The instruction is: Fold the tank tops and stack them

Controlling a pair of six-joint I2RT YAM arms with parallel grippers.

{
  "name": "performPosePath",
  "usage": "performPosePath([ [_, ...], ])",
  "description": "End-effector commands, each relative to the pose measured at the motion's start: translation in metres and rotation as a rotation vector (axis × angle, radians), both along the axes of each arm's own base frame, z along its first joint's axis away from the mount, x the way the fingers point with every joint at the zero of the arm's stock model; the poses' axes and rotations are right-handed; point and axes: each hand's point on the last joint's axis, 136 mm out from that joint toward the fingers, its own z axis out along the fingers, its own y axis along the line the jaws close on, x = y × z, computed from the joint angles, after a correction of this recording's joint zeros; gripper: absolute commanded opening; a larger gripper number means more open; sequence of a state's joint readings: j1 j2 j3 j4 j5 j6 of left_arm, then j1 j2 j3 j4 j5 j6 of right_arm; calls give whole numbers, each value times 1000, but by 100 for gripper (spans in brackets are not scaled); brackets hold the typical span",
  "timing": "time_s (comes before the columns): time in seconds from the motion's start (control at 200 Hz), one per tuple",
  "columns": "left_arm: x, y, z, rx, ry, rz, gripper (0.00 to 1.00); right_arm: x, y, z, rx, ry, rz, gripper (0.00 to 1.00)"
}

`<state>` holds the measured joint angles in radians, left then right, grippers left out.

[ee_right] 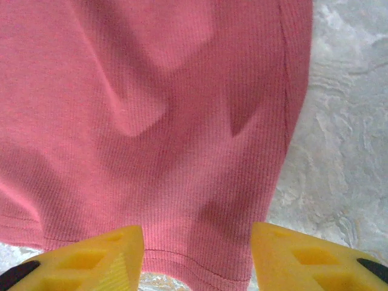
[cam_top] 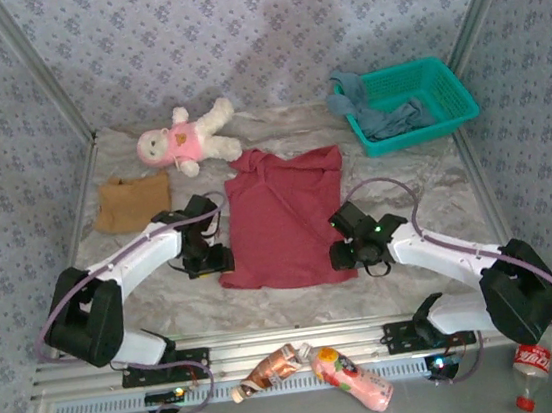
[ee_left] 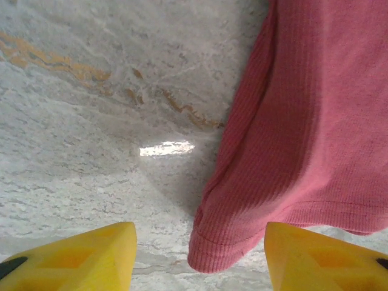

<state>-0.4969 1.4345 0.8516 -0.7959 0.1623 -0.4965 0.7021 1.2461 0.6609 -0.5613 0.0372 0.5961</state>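
The dark red tank top (cam_top: 282, 216) lies spread flat in the middle of the table, hem toward me. My left gripper (cam_top: 207, 260) hovers at its near left corner. In the left wrist view that corner (ee_left: 242, 242) rests on the table between the yellow fingers (ee_left: 79, 257), and the left gripper (ee_left: 200, 260) is open. My right gripper (cam_top: 347, 253) is over the near right corner. There the hem (ee_right: 200, 242) lies flat between the fingers (ee_right: 309, 257), with the right gripper (ee_right: 197, 260) open. The tan tank top (cam_top: 131, 202) lies folded at the left. The blue one (cam_top: 386, 117) sits in the basket.
A teal basket (cam_top: 442, 80) stands at the back right. A white plush doll in pink (cam_top: 187, 137) lies at the back, left of centre. Two bottles (cam_top: 316, 368) lie on the rail between the arm bases, another (cam_top: 529, 365) at the right.
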Motion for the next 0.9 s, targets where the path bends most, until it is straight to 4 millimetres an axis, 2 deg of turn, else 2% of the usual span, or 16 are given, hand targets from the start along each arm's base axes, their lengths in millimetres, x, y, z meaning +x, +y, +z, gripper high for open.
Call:
performPosePath([
  [0.0,1,-4,-1,-62,-26,59,57,-14,-14,-15,-52,43,-67,50],
  [0.07,-2,-7,-8,-91,-10,73,58,-20,-19,-25,-74,67,-74,50],
  [0.17,4,-15,-13,-130,-23,75,57,-22,-25,-30,-112,81,-78,49],
  [0.21,7,-17,-14,-140,-26,77,57,-30,-30,-34,-129,117,-76,50],
  [0.3,11,-22,-15,-161,-29,80,54,-27,-27,-38,-91,109,-90,48],
  [0.395,10,-27,-17,-179,-19,81,50,-22,-23,-36,-72,93,-95,38],
  [0.63,-4,-36,-20,-178,11,59,50,-14,-28,-28,-83,57,-106,17],
  [0.815,-13,-42,-14,-175,4,49,51,-18,-33,-25,-89,57,-112,11],
  [0.894,-18,-34,-12,-129,3,70,53,-20,-35,-26,-92,59,-117,10],
])
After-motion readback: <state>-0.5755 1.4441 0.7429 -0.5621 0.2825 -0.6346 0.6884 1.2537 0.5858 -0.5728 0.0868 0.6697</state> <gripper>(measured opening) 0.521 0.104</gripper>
